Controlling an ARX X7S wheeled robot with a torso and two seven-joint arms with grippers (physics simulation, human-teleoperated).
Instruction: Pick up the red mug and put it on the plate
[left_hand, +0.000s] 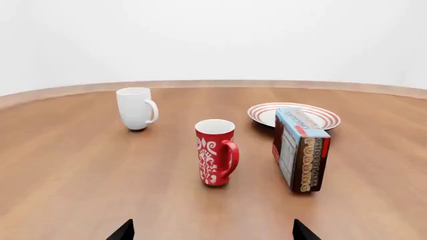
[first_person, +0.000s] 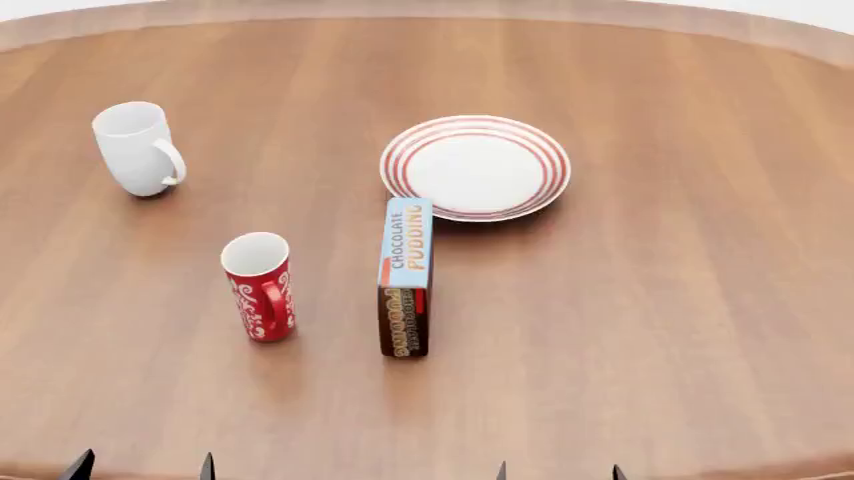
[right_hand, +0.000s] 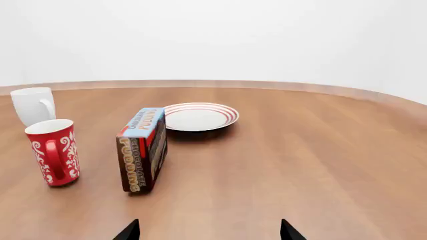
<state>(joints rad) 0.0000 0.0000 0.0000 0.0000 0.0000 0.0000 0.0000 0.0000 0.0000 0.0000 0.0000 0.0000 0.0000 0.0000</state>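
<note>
Nothing gripped yet: the red mug stands untouched on the wooden surface.

Leftmost in the head view is a white mug (first_person: 138, 148) at the far left, then the red mug (first_person: 259, 287), upright, handle towards the robot and to the right. Just to its right a chocolate pudding box (first_person: 406, 278) stands on edge, and beyond that lies the plate (first_person: 475, 166), bare. The left gripper (left_hand: 212, 231) and the right gripper (right_hand: 209, 230) both show only widely parted jaws tips, holding nothing. The left arm faces the mug squarely; it should probably close around the body clear of the handle, lift high, and carry over the box rather than past it.
</note>
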